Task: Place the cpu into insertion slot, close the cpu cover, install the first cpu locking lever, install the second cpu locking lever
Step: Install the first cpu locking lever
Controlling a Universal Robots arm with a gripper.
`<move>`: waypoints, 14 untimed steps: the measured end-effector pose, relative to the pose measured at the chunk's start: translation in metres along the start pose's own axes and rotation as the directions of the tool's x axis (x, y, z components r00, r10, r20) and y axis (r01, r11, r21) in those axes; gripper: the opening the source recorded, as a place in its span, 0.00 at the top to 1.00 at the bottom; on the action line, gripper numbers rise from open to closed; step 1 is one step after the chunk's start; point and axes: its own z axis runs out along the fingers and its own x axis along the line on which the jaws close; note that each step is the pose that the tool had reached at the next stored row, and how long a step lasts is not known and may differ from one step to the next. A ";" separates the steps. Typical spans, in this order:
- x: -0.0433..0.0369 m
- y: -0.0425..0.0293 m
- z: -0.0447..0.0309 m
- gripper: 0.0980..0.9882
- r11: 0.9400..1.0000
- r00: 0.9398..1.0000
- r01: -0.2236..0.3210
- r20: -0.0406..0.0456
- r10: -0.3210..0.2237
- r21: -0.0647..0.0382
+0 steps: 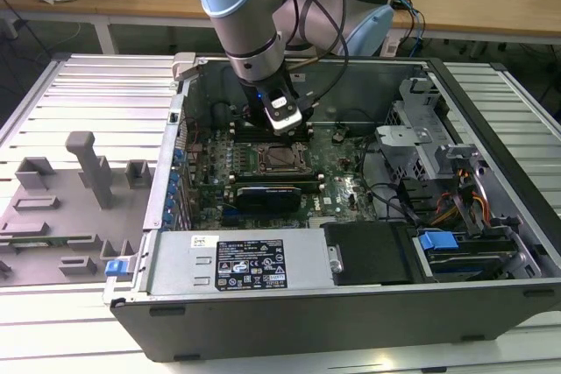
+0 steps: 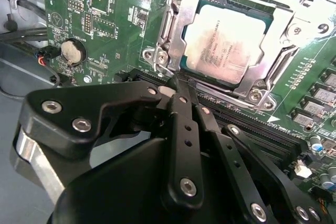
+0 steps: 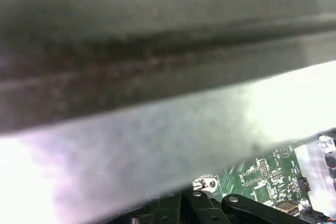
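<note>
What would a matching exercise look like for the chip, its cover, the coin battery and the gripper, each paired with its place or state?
Things:
1. flat square silver-grey cpu
2. thin silver-grey metal cpu cover
3. round silver coin battery
4. black gripper

Places or states:
A. lying down around the chip's edges
B. seated in the insertion slot
C. fingers together, beside the socket's edge
D. on the green board, apart from the socket

Pairs: 1-B, 2-A, 3-D, 4-C

Slatted metal table (image 1: 96,85) carries the open PC case (image 1: 351,304); grey fixture blocks (image 1: 88,172) sit at its 9 o'clock.
</note>
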 end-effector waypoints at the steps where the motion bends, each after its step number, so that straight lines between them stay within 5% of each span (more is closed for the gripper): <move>1: 0.0000 -0.0002 0.0000 0.99 1.000 1.000 0.000 0.000 0.000 0.000; 14: 0.0002 -0.0005 0.0008 0.99 1.000 1.000 -0.004 -0.003 0.004 -0.012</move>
